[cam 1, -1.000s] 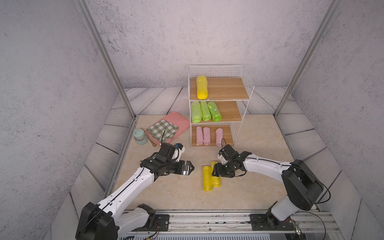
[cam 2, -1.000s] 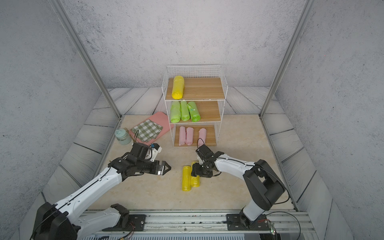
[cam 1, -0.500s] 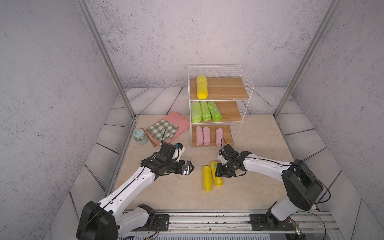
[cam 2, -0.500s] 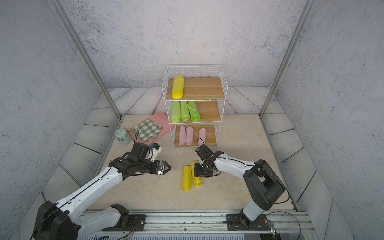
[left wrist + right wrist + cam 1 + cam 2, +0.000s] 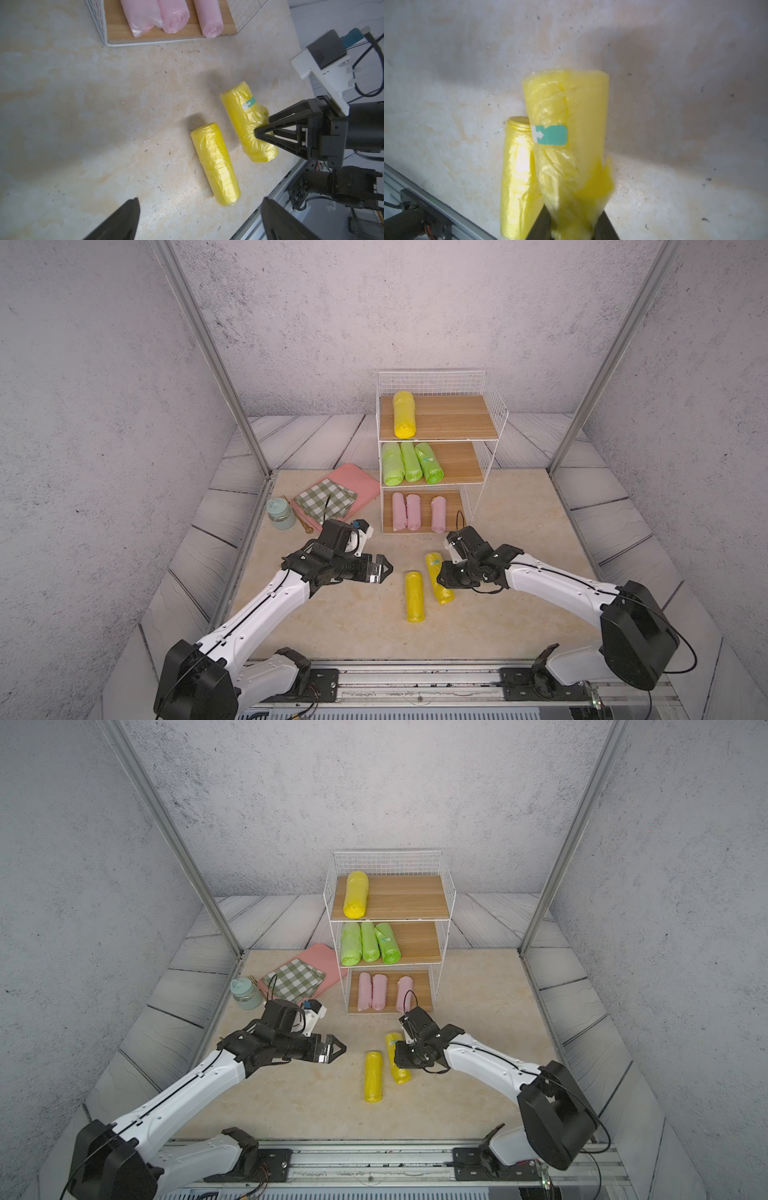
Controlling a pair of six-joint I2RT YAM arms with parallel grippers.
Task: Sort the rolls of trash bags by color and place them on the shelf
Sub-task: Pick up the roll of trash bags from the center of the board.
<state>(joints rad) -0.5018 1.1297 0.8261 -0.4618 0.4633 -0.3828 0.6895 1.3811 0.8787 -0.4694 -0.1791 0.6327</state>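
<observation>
My right hand (image 5: 263,127) was clamped across the labelled yellow roll (image 5: 245,120) low at the tabletop (image 5: 83,104), its long axis pointing roughly toward the shelf (image 5: 440,418) beyond. My left hand (image 5: 199,199), jaws apart, sat nearer the other yellow roll (image 5: 216,164).

Two rolls (image 5: 415,597) side by side before the shelf (image 5: 451,419)

- Smooth white link shells clad the left arm (image 5: 266,605) and right arm (image 5: 552,580), with bulky black joint housings between them.
- Thin black cables (image 5: 458,516) loop off both wrists.
- Black, triangular, open-frame fingers form the left gripper (image 5: 385,569) and right gripper (image 5: 262,126).
- A white wrist bracket (image 5: 320,62), fixed with screws, carries a black camera block (image 5: 326,47) with a blue plug.
</observation>
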